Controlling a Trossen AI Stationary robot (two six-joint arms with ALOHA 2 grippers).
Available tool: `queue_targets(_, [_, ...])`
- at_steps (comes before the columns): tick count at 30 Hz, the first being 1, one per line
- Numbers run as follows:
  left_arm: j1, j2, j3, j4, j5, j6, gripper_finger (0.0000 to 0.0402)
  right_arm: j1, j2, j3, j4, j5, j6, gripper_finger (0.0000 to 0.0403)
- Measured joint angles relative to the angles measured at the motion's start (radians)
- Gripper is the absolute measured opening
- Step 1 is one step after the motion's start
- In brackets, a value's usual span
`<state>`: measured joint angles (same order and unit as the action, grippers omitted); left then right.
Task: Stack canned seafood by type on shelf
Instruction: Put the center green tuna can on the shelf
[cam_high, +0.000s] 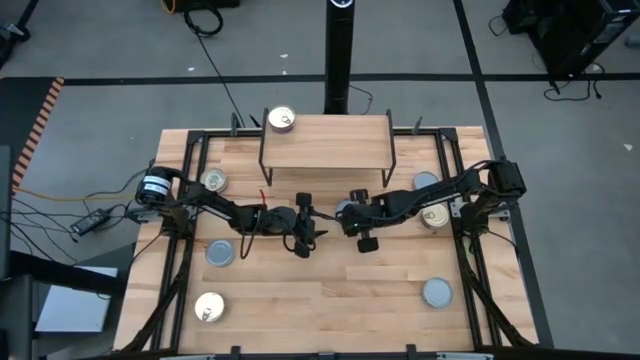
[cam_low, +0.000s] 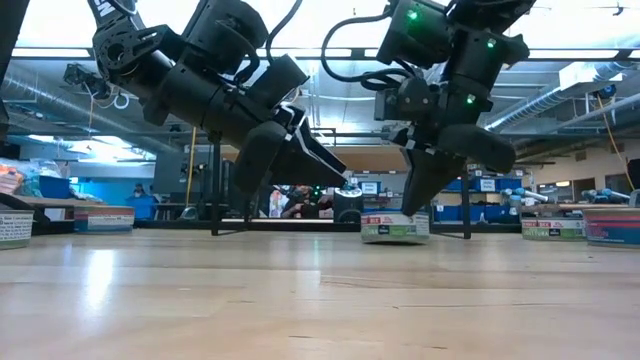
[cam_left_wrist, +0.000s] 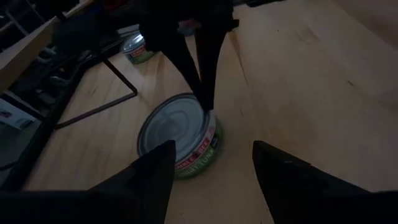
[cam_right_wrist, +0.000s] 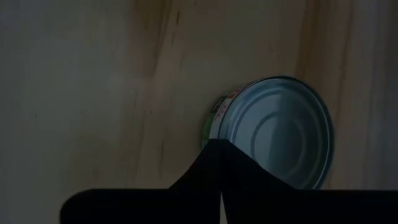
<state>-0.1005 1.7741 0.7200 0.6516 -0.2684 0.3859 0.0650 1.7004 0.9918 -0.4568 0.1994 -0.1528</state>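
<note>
A blue-grey-lidded tin (cam_left_wrist: 177, 134) with a green label stands flat on the table in front of the shelf (cam_high: 325, 143). It also shows in the high view (cam_high: 345, 208) and the low view (cam_low: 395, 228). My right gripper (cam_right_wrist: 221, 146) is shut, with its tips at this tin's rim. My left gripper (cam_left_wrist: 212, 149) is open, just left of the tin (cam_high: 304, 228), touching nothing. One gold-lidded tin (cam_high: 283, 120) sits on the shelf's far left corner. My right gripper has its shut fingertips (cam_left_wrist: 204, 102) on the rim of the blue-grey lid (cam_left_wrist: 208, 118), at the side away from my left gripper. The fingers slant down from above and from the table's right. The tin stands flat on the table.
Several more tins lie about the table: gold-lidded ones (cam_high: 213, 181), (cam_high: 210, 307), (cam_high: 436, 215), and blue-grey ones (cam_high: 220, 252), (cam_high: 437, 292), (cam_high: 425, 181). Black frame rails (cam_high: 180, 260) run along both table sides. Bare wood lies between the grippers and the near edge.
</note>
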Motion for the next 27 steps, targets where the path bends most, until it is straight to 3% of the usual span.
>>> queue_targets(11, [0.000, 0.003, 0.000, -0.029, 0.000, 0.003, 0.0223, 0.000, -0.002, 0.004, 0.002, 0.003, 0.004, 0.0001])
queue_targets(16, [-0.001, 0.062, 0.007, -0.009, -0.007, 0.050, 0.0223, 0.000, -0.006, 0.049, -0.025, 0.006, 0.031, 0.0001])
queue_targets(22, [-0.020, 0.139, 0.054, 0.047, -0.132, 0.056, 0.0225, -0.002, -0.014, 0.101, -0.082, 0.006, 0.073, 0.0000])
queue_targets(27, [-0.033, 0.164, 0.081, 0.080, -0.173, 0.064, 0.0225, -0.002, -0.018, 0.123, -0.095, 0.006, 0.083, 0.0000])
